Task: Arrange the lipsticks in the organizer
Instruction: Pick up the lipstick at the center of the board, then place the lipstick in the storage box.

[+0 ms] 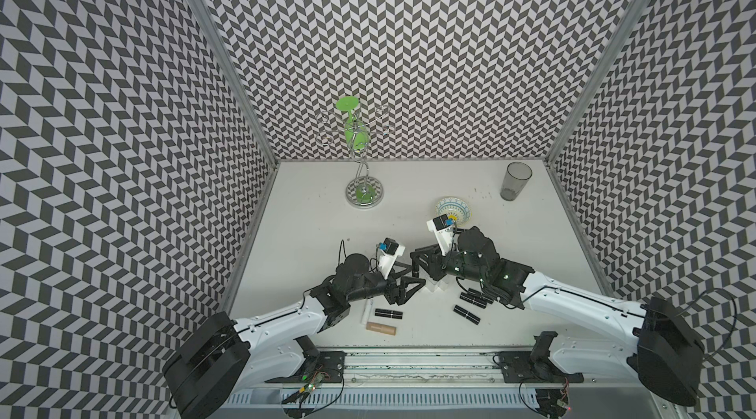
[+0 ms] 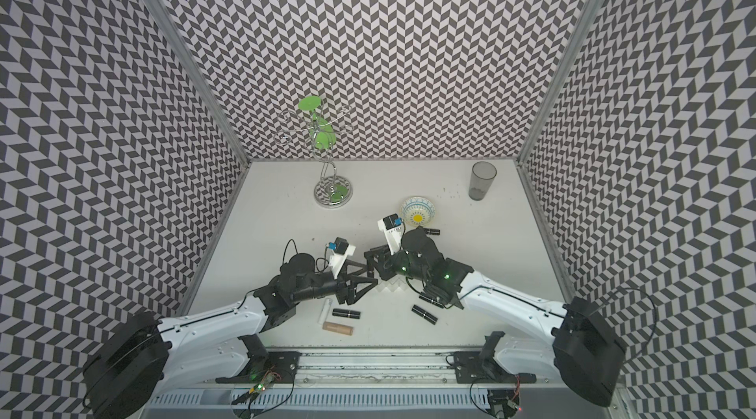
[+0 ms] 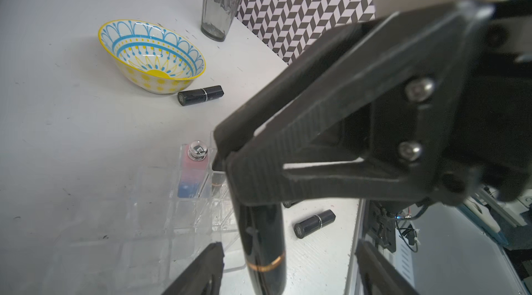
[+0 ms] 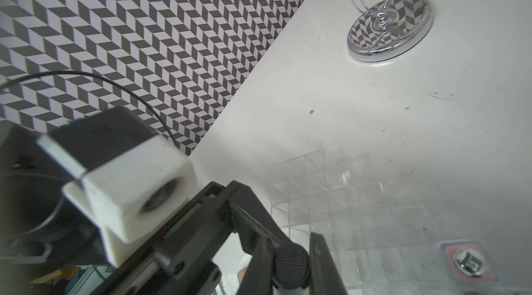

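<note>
Nearest your left wrist lens is a black tube (image 3: 260, 233) with a gold band. It stands upright, its upper end pinched in the right claw (image 3: 229, 158), which is clamped tight on it. The left claw (image 3: 288, 253) has its jaws wide apart on either side of the tube's lower end and touches nothing, so the right arm alone carries the tube. The tube hangs at the edge of the rack (image 3: 187, 215). Whether it is lined up over a cell, you cannot tell from these views.

Done so far: one gradient tube (image 3: 195, 169) stands in a cell on a higher step of the rack. A dark shape in the neighbouring cell may be a second tube, but the claw hides most of it. The other cells you can see through the acrylic look empty.

Left to do — most of it:
- On the table (image 1: 311, 233), a white tube (image 1: 367, 312), a beige tube (image 1: 381, 328) and a black one (image 1: 388, 314) lie together near the left arm.
- Another black one (image 1: 466, 314) lies near the right arm, with at least one more (image 1: 474, 299) partly tucked under that arm.
- One more black tube (image 3: 200, 95) lies just beside the bowl (image 3: 115, 37), well apart from the rest.

You are early in the job, I'd judge: one tube seated for certain, one in the air, and at least six flat on the table that need standing up before they go in.
</note>
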